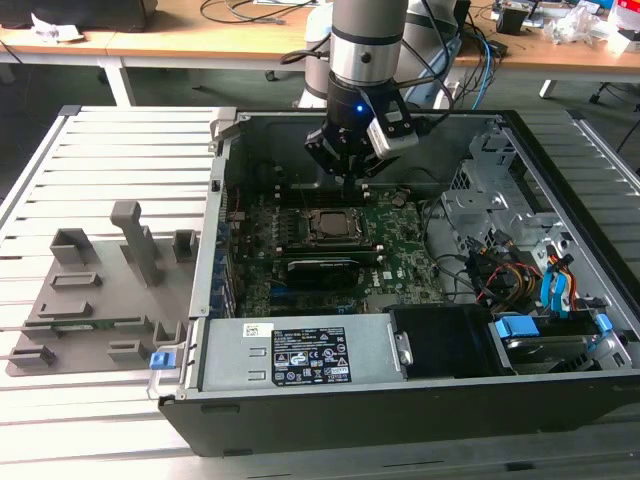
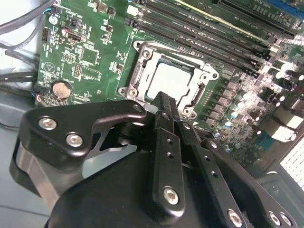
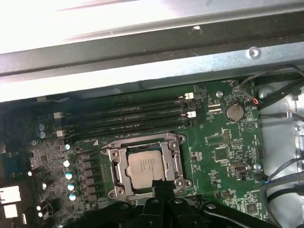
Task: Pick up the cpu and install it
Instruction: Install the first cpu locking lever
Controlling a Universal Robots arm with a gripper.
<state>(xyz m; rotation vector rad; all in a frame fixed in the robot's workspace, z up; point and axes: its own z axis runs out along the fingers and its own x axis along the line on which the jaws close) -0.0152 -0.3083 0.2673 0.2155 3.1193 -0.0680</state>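
The cpu [image 1: 329,224], a pale silver square chip, lies flat inside the metal socket frame [image 1: 300,235] on the green motherboard [image 1: 400,250] of an open computer case. It also shows in the second wrist view as the cpu [image 2: 173,78] and in the first wrist view as the cpu [image 3: 147,168]. My gripper [image 1: 347,181] hangs a little above the board just behind the socket. Its black fingers are shut together with nothing between them, the gripper [image 2: 163,100] tip pointing at the socket's edge; the gripper [image 3: 159,183] sits apart from the chip.
The case walls [image 1: 222,170] enclose the board. Memory slots [image 3: 128,114] run beside the socket. A power supply [image 1: 300,355] and black shroud [image 1: 445,340] fill the front, with drive cages and cables [image 1: 510,270] on the exterior view's right. A grey fixture plate [image 1: 100,290] lies outside on the left.
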